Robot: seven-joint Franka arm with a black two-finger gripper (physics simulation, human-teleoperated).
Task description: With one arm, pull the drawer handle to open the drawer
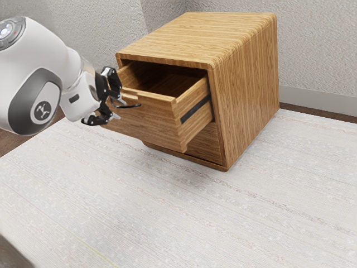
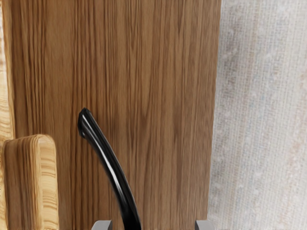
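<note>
A wooden cabinet (image 1: 245, 84) stands on the table, and its upper drawer (image 1: 167, 109) is pulled well out toward the exterior view's left. A thin black curved handle (image 1: 127, 105) sits on the drawer front. My black gripper (image 1: 114, 103) is right at that front, with the handle between its fingers. In the wrist view the handle (image 2: 108, 163) runs down across the drawer front (image 2: 158, 96) and passes between my two grey fingertips (image 2: 101, 224). They stand wide apart, and the handle lies close to one of them, so my gripper (image 2: 152, 224) is open.
The cabinet rests on a pale grey textured tabletop (image 1: 184, 212), which stretches wide in front of and beside it. A lower wooden panel (image 1: 203, 145) sits under the pulled-out drawer. Textured walls rise behind the cabinet. A pale wood edge (image 2: 29, 182) lies beside the handle.
</note>
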